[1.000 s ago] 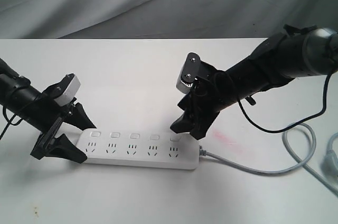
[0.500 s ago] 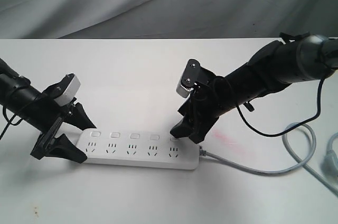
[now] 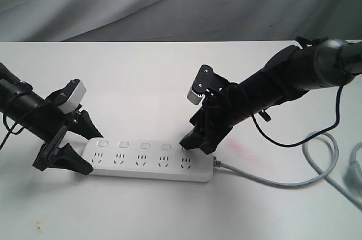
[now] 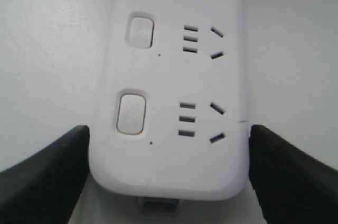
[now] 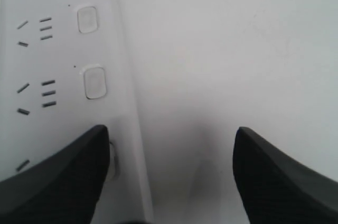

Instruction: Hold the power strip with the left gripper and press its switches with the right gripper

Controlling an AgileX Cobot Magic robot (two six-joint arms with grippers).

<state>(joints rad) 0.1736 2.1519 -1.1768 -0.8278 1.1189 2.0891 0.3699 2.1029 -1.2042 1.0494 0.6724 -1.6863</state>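
The white power strip [image 3: 148, 171] lies flat on the table near the front, with its row of switches [image 3: 144, 145] along its far side. My left gripper [image 3: 90, 150] is shut on the strip's left end, one jaw against each long edge [image 4: 169, 131]. The end switch [image 4: 131, 113] shows just ahead of those jaws. My right gripper [image 3: 198, 145] is open at the cord end. One of its fingertips [image 5: 79, 166] rests over the switch nearest the cord and hides most of it. The neighbouring switch [image 5: 94, 82] is uncovered. The other fingertip hangs over bare table beside the power strip [image 5: 63, 60].
The grey cord [image 3: 271, 182] leaves the strip's right end and loops up along the right edge of the exterior view. A faint pink mark [image 3: 243, 149] is on the table by the right arm. Grey cloth hangs behind the table's far edge.
The right arm has lowered and shifted slightly left, bringing its near fingertip down onto the switch nearest the cord. The left gripper and the strip have not moved.
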